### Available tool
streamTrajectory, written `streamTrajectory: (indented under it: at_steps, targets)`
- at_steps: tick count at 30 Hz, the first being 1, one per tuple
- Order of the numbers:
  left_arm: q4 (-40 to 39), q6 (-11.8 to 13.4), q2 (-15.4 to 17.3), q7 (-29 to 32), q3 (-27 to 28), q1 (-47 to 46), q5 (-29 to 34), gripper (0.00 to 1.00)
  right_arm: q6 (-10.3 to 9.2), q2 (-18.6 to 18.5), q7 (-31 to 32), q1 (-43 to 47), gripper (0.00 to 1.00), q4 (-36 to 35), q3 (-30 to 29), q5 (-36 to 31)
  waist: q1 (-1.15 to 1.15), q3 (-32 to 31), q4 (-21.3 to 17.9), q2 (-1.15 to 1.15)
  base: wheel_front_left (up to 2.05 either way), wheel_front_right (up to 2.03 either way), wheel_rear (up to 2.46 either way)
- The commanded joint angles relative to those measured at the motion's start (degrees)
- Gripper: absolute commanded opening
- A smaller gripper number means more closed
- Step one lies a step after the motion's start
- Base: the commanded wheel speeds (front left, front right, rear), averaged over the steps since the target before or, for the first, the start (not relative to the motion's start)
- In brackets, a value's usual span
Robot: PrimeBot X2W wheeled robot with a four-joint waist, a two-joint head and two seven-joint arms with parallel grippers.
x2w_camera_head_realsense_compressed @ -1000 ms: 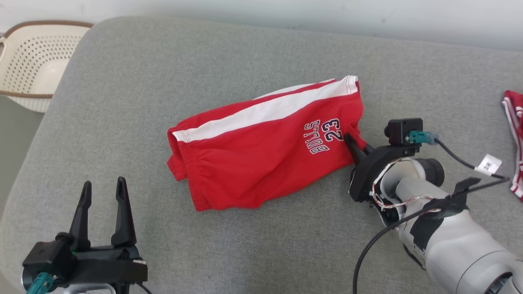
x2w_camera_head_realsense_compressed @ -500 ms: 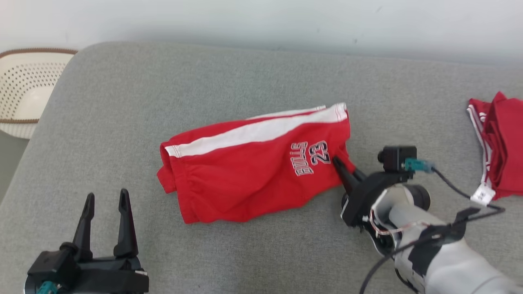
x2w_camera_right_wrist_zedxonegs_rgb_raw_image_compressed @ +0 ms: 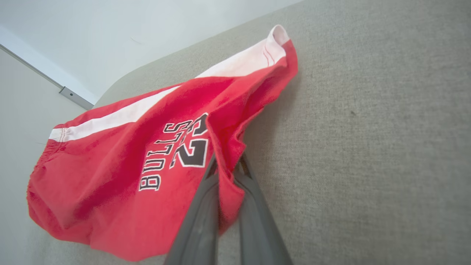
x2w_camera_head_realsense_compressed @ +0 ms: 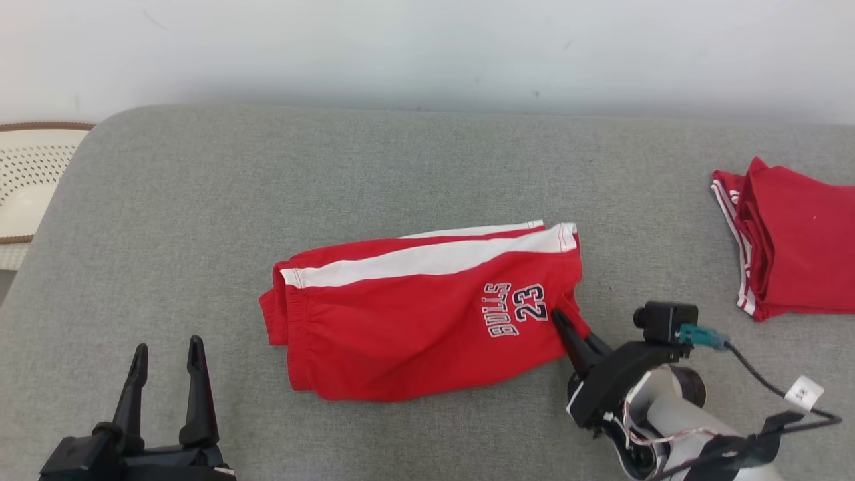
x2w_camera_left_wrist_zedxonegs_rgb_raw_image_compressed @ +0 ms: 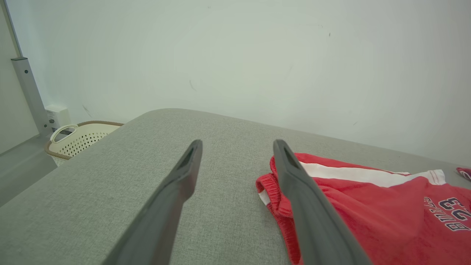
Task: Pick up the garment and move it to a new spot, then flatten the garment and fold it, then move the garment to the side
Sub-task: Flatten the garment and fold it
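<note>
Locate the garment (x2w_camera_head_realsense_compressed: 414, 327), a pair of red shorts with a white side stripe, at the centre of the head view on the grey fabric-covered surface (x2w_camera_head_realsense_compressed: 200, 200). Its long axis runs across the frame from left to right and rises slightly toward the right. The elastic waistband forms the left end and the leg hem forms the right end. The right gripper (x2w_camera_head_realsense_compressed: 560, 319) enters from the lower right of the frame with its fingers pointing up and to the left. It is clamped on the lower right corner of the hem, just beside the printed number. In the right wrist view, a fold of red cloth is pinched between the two fingers and the rest of the garment trails away toward the upper left. The left gripper (x2w_camera_head_realsense_compressed: 167, 344) sits at the lower left of the frame with its fingers apart and holding nothing. It is clear of the cloth, and the waistband end lies up and to its right. A second red garment (x2w_camera_head_realsense_compressed: 795, 267) lies at the right edge of the frame, well apart from the first. The shorts appear to lie doubled, one leg on the other. Treat the right arm as the working arm. Any pull toward the right will probably travel along the long axis, with the waistband trailing.
</note>
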Motion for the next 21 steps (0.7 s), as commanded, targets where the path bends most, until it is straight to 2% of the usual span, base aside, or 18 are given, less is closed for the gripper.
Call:
streamTrajectory:
  at_steps: [1,9,20,21]
  targets:
    - [-0.3,0.1,0.0,-0.2,0.1,0.9,0.2,1.0,-0.01,0.0,-0.1,1.5,0.0,-0.7,-0.6,-0.8,0.0,-0.3,-0.5,0.0,0.0,0.0,0.0]
    - [-0.3,0.3,0.0,-0.2,0.0,1.4,0.2,1.0,-0.01,0.6,-0.1,8.3,0.0,-3.2,-6.4,-4.2,0.0,-0.8,-1.2,0.0,0.0,0.0,0.0]
    - [-0.3,0.2,0.0,-0.2,0.2,2.1,0.1,1.0,-0.01,1.7,0.3,13.5,0.0,-4.1,-11.1,-8.1,0.0,-1.5,-2.1,0.0,0.0,0.0,0.0]
    - [-0.2,0.2,0.0,-0.2,0.3,2.1,0.1,1.0,-0.01,1.8,0.3,13.6,0.11,-3.9,-11.6,-8.6,0.0,-1.5,-2.1,0.0,0.0,0.0,0.0]
